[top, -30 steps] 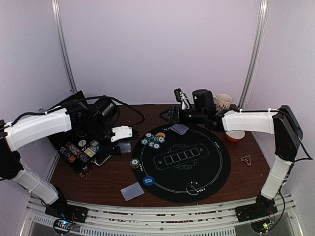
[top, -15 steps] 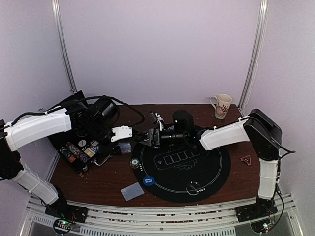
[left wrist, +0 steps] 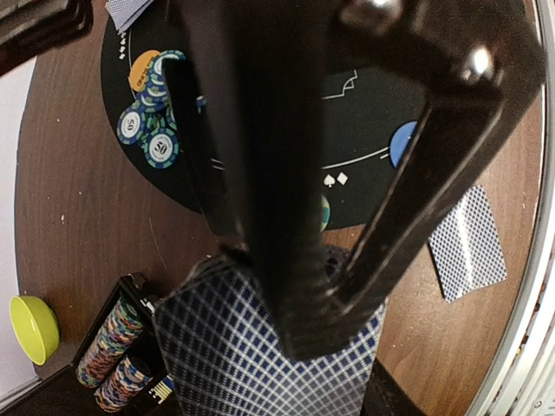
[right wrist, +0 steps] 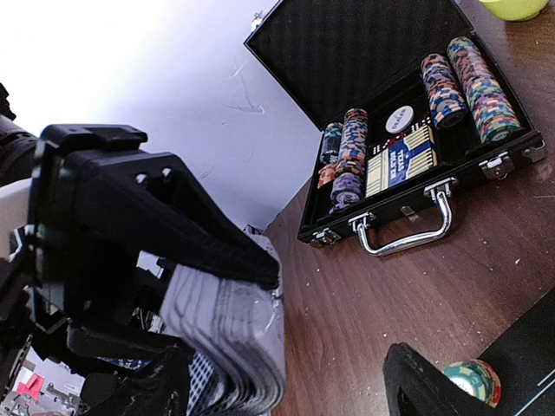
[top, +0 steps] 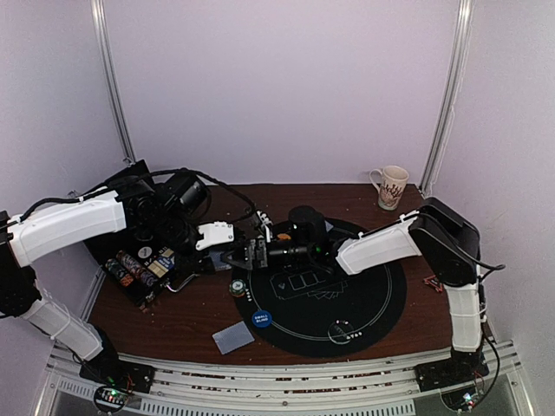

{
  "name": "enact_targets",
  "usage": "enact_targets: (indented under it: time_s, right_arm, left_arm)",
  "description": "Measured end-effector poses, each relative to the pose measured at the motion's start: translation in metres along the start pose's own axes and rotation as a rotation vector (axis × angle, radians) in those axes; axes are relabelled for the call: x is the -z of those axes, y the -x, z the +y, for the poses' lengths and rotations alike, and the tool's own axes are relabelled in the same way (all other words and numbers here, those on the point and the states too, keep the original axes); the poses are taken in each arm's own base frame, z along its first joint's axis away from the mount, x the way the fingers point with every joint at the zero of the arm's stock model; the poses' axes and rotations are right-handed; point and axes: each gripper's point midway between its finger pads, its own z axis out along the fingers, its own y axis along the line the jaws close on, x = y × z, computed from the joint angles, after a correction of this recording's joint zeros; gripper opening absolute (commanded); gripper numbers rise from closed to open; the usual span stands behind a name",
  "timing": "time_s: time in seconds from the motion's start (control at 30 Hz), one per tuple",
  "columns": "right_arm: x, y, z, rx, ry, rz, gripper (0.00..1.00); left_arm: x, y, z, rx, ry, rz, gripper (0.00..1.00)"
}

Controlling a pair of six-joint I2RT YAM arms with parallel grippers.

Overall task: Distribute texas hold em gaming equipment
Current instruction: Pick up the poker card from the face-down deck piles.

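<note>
Your left pincer (right wrist: pixel 227 316): clamped on the card deck (left wrist: pixel 260 364). Your right pincer (top: pixel 245 256): jaws apart, holding nothing, just beside that deck. Chip pile (left wrist: pixel 147 130): on the mat (left wrist: pixel 364 130), ahead of left pincer.

Matt black mat (top: pixel 373 303), wood table (top: pixel 173 321), plastic chips (left wrist: pixel 162 147)

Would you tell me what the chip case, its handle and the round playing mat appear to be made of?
Chip case: black, shell material unclear; dimpled, foam-like lining in the lid. Handle: shiny silvery metal, by its glints. Playing mat: matte black, probably felt or rubber, with white print.
</note>
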Motion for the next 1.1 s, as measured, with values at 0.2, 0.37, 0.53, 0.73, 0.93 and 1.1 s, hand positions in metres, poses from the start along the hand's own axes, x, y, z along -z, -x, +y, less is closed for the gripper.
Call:
enact_targets:
  time_s: [0.2,0.37,0.53,0.73,0.93,1.1]
  right_arm:
    - [-0.013,0.006,-0.006,0.012,-0.020,0.003,0.75]
    - [-0.014,0.009,-0.013,0.047,-0.072,0.008,0.68]
    - [-0.010,0.008,-0.016,0.087,-0.138,0.031,0.62]
    - [0.001,0.013,-0.014,0.120,-0.193,0.039,0.56]
    - [0.004,0.010,-0.016,0.113,-0.212,0.058,0.49]
    - [0.006,0.007,-0.016,0.120,-0.223,0.073,0.32]
  left_arm:
    - [0.000,0.001,0.000,0.005,-0.003,-0.004,0.47]
    - [0.000,0.002,0.000,0.009,0.000,-0.007,0.47]
    - [-0.001,-0.001,0.000,0.010,0.000,0.003,0.47]
    - [0.000,-0.002,0.003,0.010,0.014,0.010,0.46]
    - [-0.003,-0.007,0.003,0.012,0.024,0.029,0.46]
    - [-0.005,-0.010,0.003,0.014,0.026,0.039,0.47]
